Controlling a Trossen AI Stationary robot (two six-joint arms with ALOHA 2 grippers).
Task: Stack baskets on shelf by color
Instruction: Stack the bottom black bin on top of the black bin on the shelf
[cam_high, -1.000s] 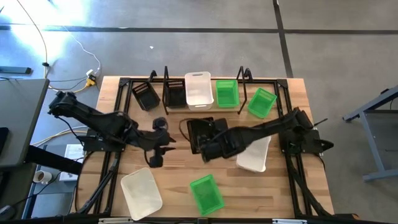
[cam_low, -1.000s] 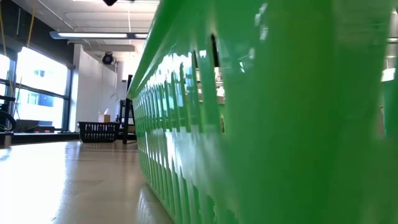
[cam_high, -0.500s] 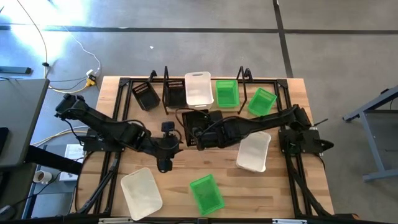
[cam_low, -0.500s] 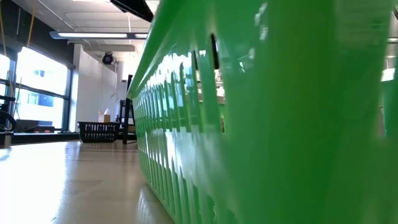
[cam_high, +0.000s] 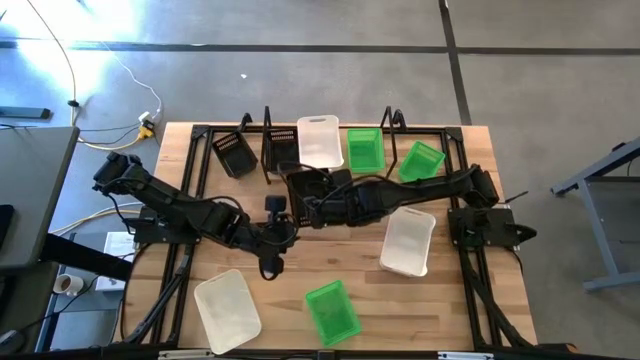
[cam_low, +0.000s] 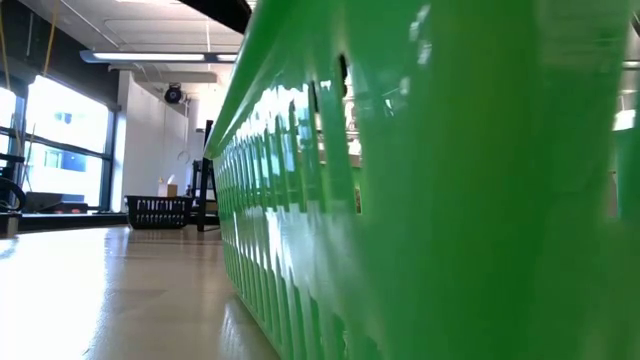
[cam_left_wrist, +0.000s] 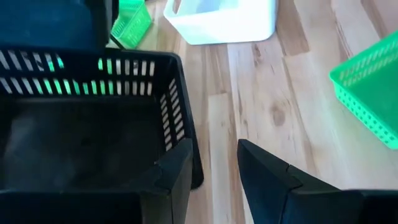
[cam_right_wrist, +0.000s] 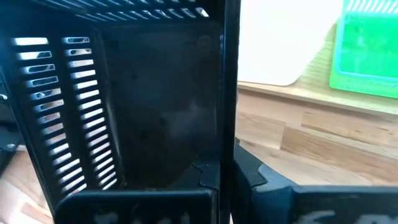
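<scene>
Now that the right end effector (cam_high: 303, 196), clamped on a black basket (cam_high: 308, 186), has carried it toward the shelf (cam_high: 268, 148), stacking looks close.

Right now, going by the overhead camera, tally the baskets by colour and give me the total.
Black baskets: 3
White baskets: 3
Green baskets: 3
Total: 9
</scene>
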